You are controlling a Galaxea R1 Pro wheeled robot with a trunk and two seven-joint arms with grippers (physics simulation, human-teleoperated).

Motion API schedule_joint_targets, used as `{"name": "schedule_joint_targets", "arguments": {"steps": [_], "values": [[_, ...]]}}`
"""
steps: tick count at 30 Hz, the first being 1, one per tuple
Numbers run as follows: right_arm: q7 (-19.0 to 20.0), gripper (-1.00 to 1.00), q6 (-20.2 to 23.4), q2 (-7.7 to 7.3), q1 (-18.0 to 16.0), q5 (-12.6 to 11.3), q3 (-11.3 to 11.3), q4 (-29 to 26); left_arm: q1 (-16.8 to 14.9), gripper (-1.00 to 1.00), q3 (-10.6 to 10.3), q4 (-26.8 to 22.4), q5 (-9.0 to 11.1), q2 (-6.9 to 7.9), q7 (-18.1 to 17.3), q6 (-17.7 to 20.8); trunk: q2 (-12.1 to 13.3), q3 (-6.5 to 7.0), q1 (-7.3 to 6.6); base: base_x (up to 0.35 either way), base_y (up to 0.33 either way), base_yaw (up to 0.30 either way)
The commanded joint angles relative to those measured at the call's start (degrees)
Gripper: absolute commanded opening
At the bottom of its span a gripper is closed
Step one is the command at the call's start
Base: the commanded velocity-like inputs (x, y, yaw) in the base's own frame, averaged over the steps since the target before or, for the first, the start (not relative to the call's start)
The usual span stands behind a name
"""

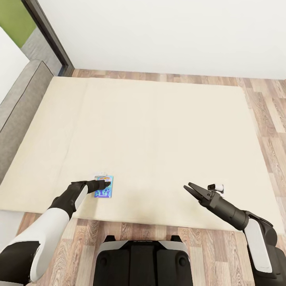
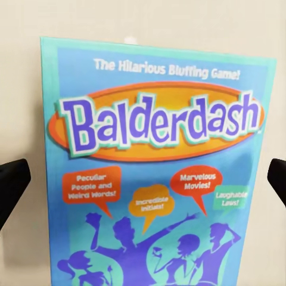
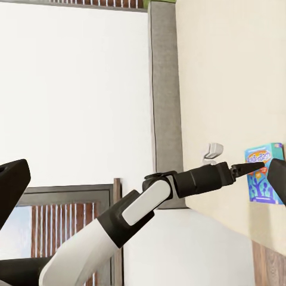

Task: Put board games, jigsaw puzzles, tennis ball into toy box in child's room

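- My left tool (image 1: 104, 185) hangs just over the small blue board game (image 1: 105, 190); in the left wrist view its fingers (image 2: 13, 185) stand spread wide on either side of the cover, nothing gripped.
- My right tool (image 1: 191, 190) hovers at about four o'clock from the game, well apart from it, jaws parted and empty.
- The game lies flat on the bed (image 1: 159, 139), near the edge closest to me, at roughly seven o'clock on the mattress.
- I judge the task far from finished: this game is not yet lifted and must be carried to the toy box.
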Motion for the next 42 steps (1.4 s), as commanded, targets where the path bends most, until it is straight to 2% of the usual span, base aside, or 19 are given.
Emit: {"name": "schedule_joint_targets", "arguments": {"steps": [1, 26, 42], "values": [[0.2, 1.0, 0.2, 0.0, 0.0, 0.1, 0.0, 0.0, 0.0, 1.0, 0.1, -0.1, 0.4, 0.0, -0.1, 0.4, -0.1, -0.06, 0.03, 0.0, 0.0, 0.0], [0.2, 1.0, 0.2, 0.09, 0.0, 0.1, 0.0, 0.1, 0.0, 1.0, 0.1, -0.1, 0.5, 0.0, -0.1, 0.4, -0.1, -1.1, 0.03, 0.0, 0.0, 0.0], [0.2, 1.0, 0.2, 0.09, 0.0, 0.1, 0.0, 0.0, 0.0, 1.0, 0.0, -0.1, 0.5, 0.0, -0.2, 0.3, -0.1, -1.19, 0.03, 0.0, 0.0, 0.0]]}}
